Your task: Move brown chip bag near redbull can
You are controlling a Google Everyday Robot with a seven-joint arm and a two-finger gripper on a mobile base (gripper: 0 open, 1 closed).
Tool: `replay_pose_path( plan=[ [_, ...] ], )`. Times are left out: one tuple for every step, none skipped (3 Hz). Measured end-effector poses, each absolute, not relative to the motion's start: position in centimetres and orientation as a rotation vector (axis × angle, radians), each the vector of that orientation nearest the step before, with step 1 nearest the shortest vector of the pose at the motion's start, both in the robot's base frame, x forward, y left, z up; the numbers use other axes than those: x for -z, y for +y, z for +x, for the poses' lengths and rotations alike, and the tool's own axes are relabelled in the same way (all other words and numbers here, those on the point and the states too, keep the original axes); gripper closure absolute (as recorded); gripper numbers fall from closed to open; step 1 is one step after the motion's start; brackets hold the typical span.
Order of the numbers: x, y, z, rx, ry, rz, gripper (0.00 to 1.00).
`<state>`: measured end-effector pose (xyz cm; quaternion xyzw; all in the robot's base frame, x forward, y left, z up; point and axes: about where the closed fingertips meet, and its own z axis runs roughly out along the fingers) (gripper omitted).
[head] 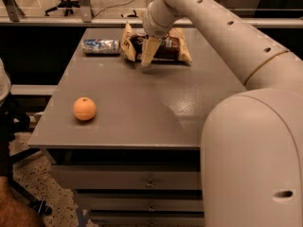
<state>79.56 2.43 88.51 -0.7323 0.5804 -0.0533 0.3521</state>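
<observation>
The brown chip bag (165,45) lies at the far middle of the grey table (142,103), dark brown in the middle with pale yellow ends, its left end tipped up. The redbull can (101,46) lies on its side just left of the bag, a small gap between them. My gripper (148,56) hangs from the white arm over the front left part of the bag and hides some of it.
An orange (84,109) sits near the table's front left. The arm's large white body (251,160) fills the right foreground. Drawers (149,178) are below the tabletop. Office chairs stand on the floor behind the table.
</observation>
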Motion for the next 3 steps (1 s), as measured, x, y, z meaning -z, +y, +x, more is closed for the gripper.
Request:
replay_pose_path(
  plan=[
    [-90.9,-0.1,77.7,0.223,1.538,-1.802,0.0],
    [-93.6,-1.2,75.2,0.322,1.53,-1.782,0.0],
    [-96.1,-3.0,72.4,0.384,1.537,-1.71,0.0]
  ],
)
